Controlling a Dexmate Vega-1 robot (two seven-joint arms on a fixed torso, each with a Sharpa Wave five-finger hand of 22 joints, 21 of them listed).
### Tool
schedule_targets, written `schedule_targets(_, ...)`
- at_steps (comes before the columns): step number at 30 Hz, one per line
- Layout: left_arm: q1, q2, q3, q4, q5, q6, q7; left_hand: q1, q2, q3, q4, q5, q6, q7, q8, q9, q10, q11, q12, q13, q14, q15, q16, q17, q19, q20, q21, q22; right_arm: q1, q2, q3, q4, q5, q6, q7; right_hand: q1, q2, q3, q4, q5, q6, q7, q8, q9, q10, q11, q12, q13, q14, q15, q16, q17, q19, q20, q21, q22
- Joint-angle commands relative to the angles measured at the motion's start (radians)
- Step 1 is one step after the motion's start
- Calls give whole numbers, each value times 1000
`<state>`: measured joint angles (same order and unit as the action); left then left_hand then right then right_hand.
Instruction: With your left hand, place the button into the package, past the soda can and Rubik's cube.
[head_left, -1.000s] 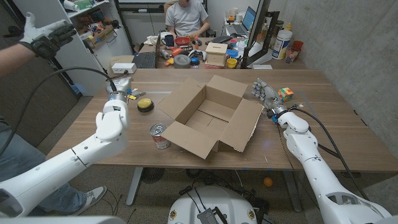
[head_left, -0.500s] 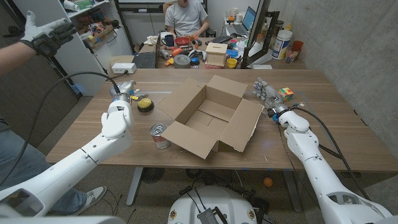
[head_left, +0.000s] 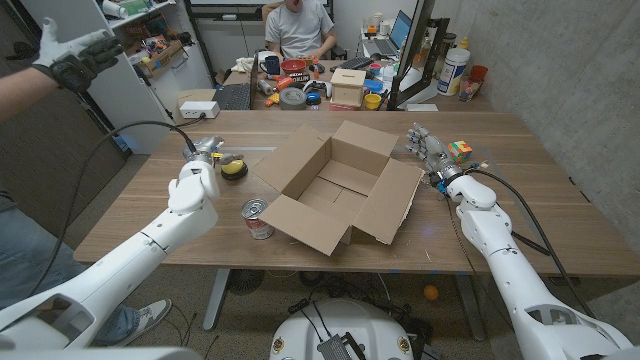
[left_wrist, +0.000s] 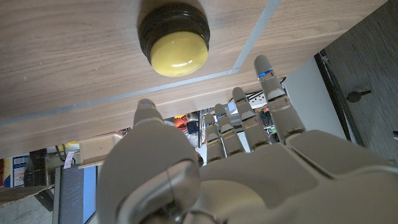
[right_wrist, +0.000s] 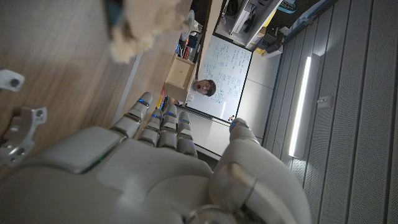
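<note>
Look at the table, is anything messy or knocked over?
Nothing is spilled or broken. The soda can stands upright near the open cardboard box, the yellow button sits flat on the table, and the Rubik's cube rests by the right hand. The left hand holds nothing.

This is a robotics lab or shared office workroom. A wooden table (head_left: 540, 215) stands on a carpeted floor beside grey panelled walls. Behind it, a seated person (head_left: 297, 28) works at a cluttered desk (head_left: 330, 85) loaded with mugs, tape rolls, a small box and a keyboard, and an open laptop (head_left: 390, 38) sits further back. Metal shelving (head_left: 150, 35) holds assorted parts. A whiteboard (right_wrist: 231, 78) covered with writing hangs on a far wall, next to a long strip light (right_wrist: 301, 106).
</note>
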<state>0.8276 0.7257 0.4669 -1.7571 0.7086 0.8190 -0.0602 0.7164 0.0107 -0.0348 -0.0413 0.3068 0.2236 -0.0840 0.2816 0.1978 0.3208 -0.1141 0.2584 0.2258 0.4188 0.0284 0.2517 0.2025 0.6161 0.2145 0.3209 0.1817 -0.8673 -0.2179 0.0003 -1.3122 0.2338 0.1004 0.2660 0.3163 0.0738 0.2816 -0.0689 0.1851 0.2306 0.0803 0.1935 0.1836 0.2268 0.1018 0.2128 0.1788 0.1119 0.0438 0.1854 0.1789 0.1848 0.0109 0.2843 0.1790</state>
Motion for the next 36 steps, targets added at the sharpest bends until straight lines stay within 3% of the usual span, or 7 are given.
schedule_targets(1, -93, -18, 52, 67, -37, -33, -67, 12, 0, -5, 0, -3, 8, -6, 5, 2, 7, -2, -1, 4, 8, 6, -4, 4, 10, 2, -2, 1, -8, 1, 6, -5, 2, 3, -7, -7, -3, -3, 1, 6, 5, -2, 3, 4, 3, -6, -5, 3, 9, 6, 2, 3, 7, 2, -5, 6)
schedule_targets(10, -119, -12, 141, 20, 42, 62, -173, 13, -1, -7, 0, -4, -5, -4, -2, 2, -5, 3, -7, 5, 2, 12, -9, 5, 13, 2, -6, 1, -5, 7, 10, -10, 9, 13, -11, -8, -3, -5, 0, 6, 6, -3, 3, 4, 3, -8, -5, 3, 10, 4, 3, 3, 7, 6, -7, 6)
schedule_targets(18, -52, 11, 96, -59, 25, 115, -179, 13, -1, -9, 1, -5, -15, 0, -8, 3, -12, 9, -11, 7, -3, 17, -13, 6, 11, 3, -11, 0, 12, 8, 1, -3, 4, -12, -11, -11, -3, -6, 1, 6, 5, -4, 2, 4, 3, -7, -5, 3, 12, 5, 3, 4, 8, 8, -9, 6)
schedule_targets(25, -20, 27, 60, -73, -3, 140, -160, 13, 1, -10, 2, -6, -19, 4, -11, 3, -15, 15, -13, 8, -1, 23, -14, 7, 12, 3, -15, 0, 19, 3, -7, 10, -5, -35, -6, -16, -2, -8, 4, 5, 3, -4, 1, 4, 1, -6, -6, 3, 12, 7, 4, 5, 8, 10, -11, 6)
schedule_targets(36, -54, 32, 73, -41, -28, 121, -145, 13, 4, -10, 3, -8, -16, 5, -11, 3, -11, 9, -12, 9, 2, 23, -15, 7, 13, 3, -18, 1, 26, 1, -11, 24, -14, -34, 3, -20, -2, -10, 5, 5, 3, -4, 1, 4, 1, -6, -6, 3, 13, 9, 4, 5, 9, 10, -14, 6)
